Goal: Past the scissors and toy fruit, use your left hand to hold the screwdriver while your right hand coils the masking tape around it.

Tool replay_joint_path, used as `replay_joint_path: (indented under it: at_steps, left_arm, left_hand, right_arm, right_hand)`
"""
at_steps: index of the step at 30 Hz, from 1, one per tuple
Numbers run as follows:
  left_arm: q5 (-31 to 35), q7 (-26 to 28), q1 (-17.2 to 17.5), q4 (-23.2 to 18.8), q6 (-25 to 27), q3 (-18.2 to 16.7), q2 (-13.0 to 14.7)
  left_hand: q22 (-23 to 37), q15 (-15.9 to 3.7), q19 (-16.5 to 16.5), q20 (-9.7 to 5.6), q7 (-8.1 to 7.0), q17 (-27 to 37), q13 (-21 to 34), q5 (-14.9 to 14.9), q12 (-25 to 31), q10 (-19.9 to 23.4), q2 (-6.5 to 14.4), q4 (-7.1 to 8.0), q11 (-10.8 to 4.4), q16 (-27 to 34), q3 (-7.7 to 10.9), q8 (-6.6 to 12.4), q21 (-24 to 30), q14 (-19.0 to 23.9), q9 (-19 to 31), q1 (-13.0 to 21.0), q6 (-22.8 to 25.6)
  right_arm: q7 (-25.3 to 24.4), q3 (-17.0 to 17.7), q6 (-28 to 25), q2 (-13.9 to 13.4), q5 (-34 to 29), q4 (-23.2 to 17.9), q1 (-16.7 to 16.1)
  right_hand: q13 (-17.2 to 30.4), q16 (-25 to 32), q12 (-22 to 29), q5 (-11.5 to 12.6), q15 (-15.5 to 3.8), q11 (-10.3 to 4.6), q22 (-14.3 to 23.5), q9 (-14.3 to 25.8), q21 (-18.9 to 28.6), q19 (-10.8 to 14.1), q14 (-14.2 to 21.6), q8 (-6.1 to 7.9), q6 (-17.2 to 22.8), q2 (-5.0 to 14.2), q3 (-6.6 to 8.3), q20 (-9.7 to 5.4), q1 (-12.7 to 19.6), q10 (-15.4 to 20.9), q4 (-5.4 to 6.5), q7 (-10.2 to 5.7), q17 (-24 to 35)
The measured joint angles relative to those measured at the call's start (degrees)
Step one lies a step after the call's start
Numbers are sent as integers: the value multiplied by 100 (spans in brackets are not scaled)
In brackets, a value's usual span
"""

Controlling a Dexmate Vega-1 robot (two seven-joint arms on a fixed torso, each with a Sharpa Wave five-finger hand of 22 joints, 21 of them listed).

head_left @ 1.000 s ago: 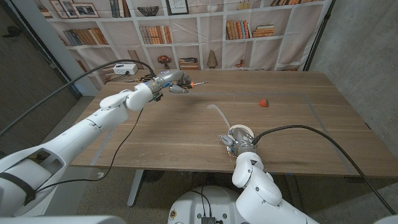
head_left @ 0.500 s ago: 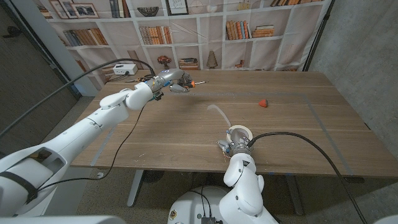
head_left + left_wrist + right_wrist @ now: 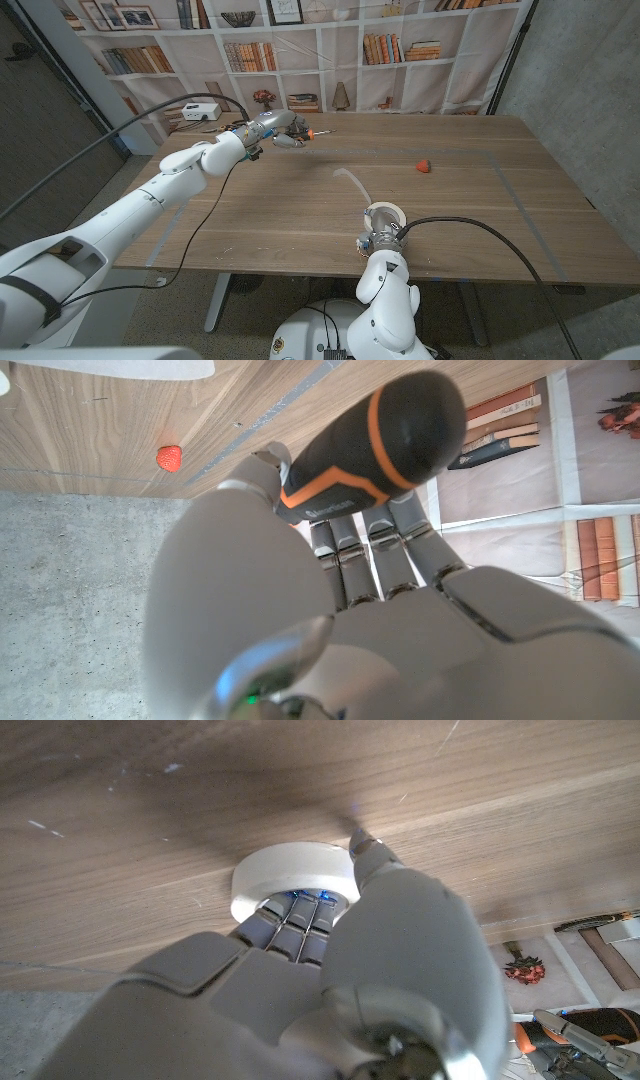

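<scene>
- Your table (image 3: 300, 215) is pale wood; a loose strip of tape lies on it between the two hands, and a small red toy fruit (image 3: 424, 166) sits well to the right of your left hand, past the middle.
- Your left hand (image 3: 280, 131) is raised over the far left part of the table, fingers wrapped round the screwdriver (image 3: 305, 133), whose thin shaft points right.
- Your right hand (image 3: 381, 232) is at the near edge, fingers reaching into the roll of tape (image 3: 387, 213), which lies flat on the table; you have not gripped it yet, as far as the frames show.
- The left wrist view gives you the handle (image 3: 385, 435) close up: black with an orange band, butt end sticking out past your fingers (image 3: 345, 555).
- The right wrist view shows the roll (image 3: 290, 880) as a white ring against the wood, your fingers (image 3: 290, 925) tucked into its hole and the thumb over the rim.
</scene>
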Motion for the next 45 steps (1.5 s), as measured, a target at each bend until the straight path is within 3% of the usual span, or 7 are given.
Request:
replay_joint_path:
  at_steps: [5,12,20,24,35,39,45]
  left_arm:
    - [-40,-42,4,14,-32,-10,-12]
    - [-169,-113,-7,84,-77,-10,-56]
    - [-214,-59,6,108,-125,-9,-75]
    - [-243,-29,45,111,-125,-25,-75]
    - [-293,30,66,230,-116,-47,-92]
    - [-299,53,29,318,-151,-46,-121]
    - [-310,103,-20,435,-235,-23,-160]
  left_hand:
    - [-69,0,2,2,0,-15,16,-1,-1,0,0,0,0,20,0,23,37,0,1,0,0]
    - [-100,0,4,1,1,-24,350,-48,-11,10,0,0,28,127,0,56,63,0,169,0,1]
    - [-117,0,-36,1,1,-13,712,-67,-30,4,0,-1,34,170,1,58,101,0,584,0,1]
    - [-150,13,-36,1,1,-5,879,-84,-30,5,0,-16,34,172,17,61,130,15,878,0,1]
    - [-194,-27,-36,0,10,-2,1141,-115,-29,23,137,-143,36,147,145,84,191,238,1255,-137,31]
    - [-193,-212,-62,-27,1,8,1133,-115,-72,87,145,-96,17,145,252,637,198,481,1263,-143,66]
    - [-207,-1099,-106,-9,-33,18,1130,-149,-73,84,152,40,37,115,388,760,234,1182,1254,-147,626]
  right_arm:
    - [0,56,56,58,-82,41,-64]
    - [-91,453,496,-10,-438,298,-54]
    - [-1399,687,913,-168,-553,1384,266]
    - [-2128,725,1013,-290,-479,1552,424]
    - [-4267,754,1595,-576,35,1070,597]
    - [-4984,765,1807,-697,167,748,598]
    - [-5200,760,1957,-909,257,222,619]
  right_hand:
    - [0,5,41,-60,-183,-135,85,0,0,108,183,0,94,205,-212,-108,-242,135,216,-94,2]
    - [312,1665,964,-13,-486,-543,624,-50,2051,208,821,508,1270,256,-274,-208,-488,1505,390,-1267,570]
    - [710,1666,993,29,-472,-542,629,-120,2127,365,978,702,1271,338,-302,49,-569,1503,411,-1268,570]
    - [1144,2488,1122,31,15,283,654,495,2137,324,2362,941,2972,345,-348,27,-574,2326,395,-99,1605]
    - [1831,2552,1277,98,7,307,678,729,2219,265,2361,954,2938,322,-349,23,-550,2353,395,-41,3074]
    - [1935,2567,1327,98,-12,295,682,808,2262,264,2342,976,2909,324,-349,23,-552,2340,395,-10,3080]
    - [2026,2573,1370,102,-11,295,682,906,2330,265,2342,998,2915,325,-350,23,-553,2340,394,-4,3075]
